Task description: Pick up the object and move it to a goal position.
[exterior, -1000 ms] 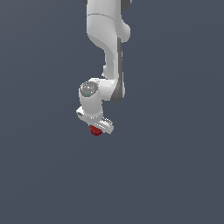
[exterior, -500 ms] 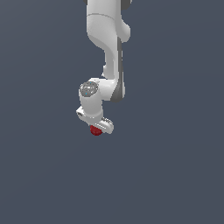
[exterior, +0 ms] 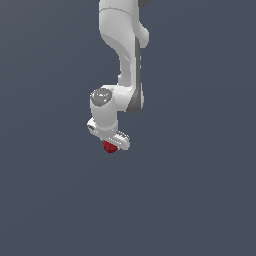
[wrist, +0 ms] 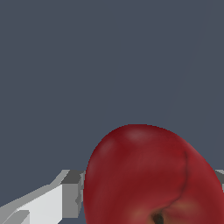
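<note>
The object is a small dark red, apple-like ball (exterior: 109,147). In the exterior view it sits just under the white hand of the arm, partly hidden by it. My gripper (exterior: 111,146) is shut on it. In the wrist view the ball (wrist: 148,175) fills the near part of the picture, with its dark dimple showing, and a white finger (wrist: 48,201) presses against one side. The other finger barely shows at the picture's edge.
The white arm (exterior: 125,55) comes down from the top of the exterior view. All around is a plain dark grey-blue surface with no other things on it in either view.
</note>
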